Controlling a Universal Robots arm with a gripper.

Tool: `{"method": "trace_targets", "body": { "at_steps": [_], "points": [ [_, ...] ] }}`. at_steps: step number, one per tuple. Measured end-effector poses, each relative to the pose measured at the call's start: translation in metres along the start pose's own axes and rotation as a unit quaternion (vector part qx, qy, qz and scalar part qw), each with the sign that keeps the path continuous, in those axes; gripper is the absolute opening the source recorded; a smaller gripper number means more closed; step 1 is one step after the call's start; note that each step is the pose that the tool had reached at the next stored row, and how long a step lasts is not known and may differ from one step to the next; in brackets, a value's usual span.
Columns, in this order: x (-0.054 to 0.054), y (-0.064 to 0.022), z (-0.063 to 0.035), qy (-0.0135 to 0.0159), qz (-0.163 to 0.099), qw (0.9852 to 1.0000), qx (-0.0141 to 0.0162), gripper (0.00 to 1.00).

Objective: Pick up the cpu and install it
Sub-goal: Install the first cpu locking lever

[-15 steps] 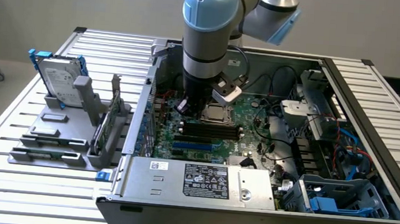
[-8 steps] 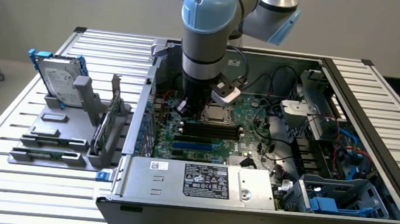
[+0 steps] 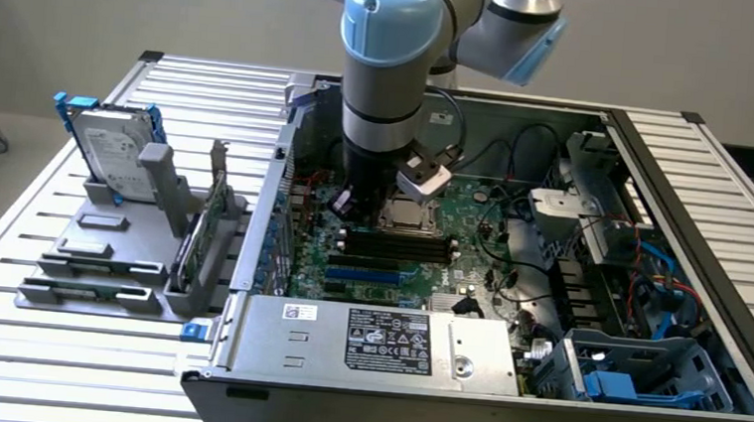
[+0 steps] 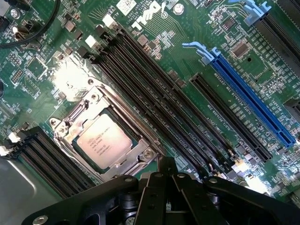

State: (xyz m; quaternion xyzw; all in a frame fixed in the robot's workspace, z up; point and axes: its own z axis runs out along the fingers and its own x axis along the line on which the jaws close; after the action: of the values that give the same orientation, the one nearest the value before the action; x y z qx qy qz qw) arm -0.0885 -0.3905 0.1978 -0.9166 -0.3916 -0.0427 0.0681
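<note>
Starting at the exterior view's left: hard drive (image 3: 110, 148) with blue brackets standing upright in a grey rack (image 3: 108, 252) on the slatted table (image 3: 22, 345), around nine o'clock from the open computer case (image 3: 472, 377). Just beside the case wall, a thin card (image 3: 212, 221) standing on edge in the same rack, its face hard to make out.

Moving to centre: blue-and-silver arm (image 3: 387, 62) reaching straight down into the case, cut off at the top edge. Blocking much of the green board (image 3: 482, 228) behind it. Gripper (image 3: 367, 202) low over the board, fingertips lost in shadow there.

Over to the wrist view: fingers (image 4: 154, 197) drawn together, closed on nothing, dark tips meeting just beside the socket frame (image 4: 101, 140). Cpu (image 4: 104, 141) sitting flat inside that metal frame, silvery top up, printing too small to read. In the exterior view, same cpu (image 3: 407, 213) at about three o'clock from the gripper, partly screened by the arm.

Further on: black memory slots (image 4: 164, 98) running diagonally, a long blue slot (image 4: 253, 105) beyond them, ending just short of the edge. A bright glare patch washing out the board near the socket.

At the exterior view's right: tangled black cables (image 3: 519, 271), a blue plastic bay (image 3: 644, 374) at roughly four o'clock in the case, contents unclear.
</note>
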Motion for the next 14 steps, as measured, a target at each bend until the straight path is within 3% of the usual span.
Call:
{"method": "trace_targets", "body": {
  "at_steps": [5, 10, 14],
  "points": [
    [0.0003, -0.0011, 0.0023, -0.0015, 0.0, 1.0, -0.003, 0.11],
    [0.0003, -0.0012, 0.0029, -0.0057, -0.001, 0.9999, -0.0082, 0.11],
    [0.0004, -0.0016, 0.0021, -0.0067, -0.001, 0.9999, -0.0091, 0.11]
  ]
}}
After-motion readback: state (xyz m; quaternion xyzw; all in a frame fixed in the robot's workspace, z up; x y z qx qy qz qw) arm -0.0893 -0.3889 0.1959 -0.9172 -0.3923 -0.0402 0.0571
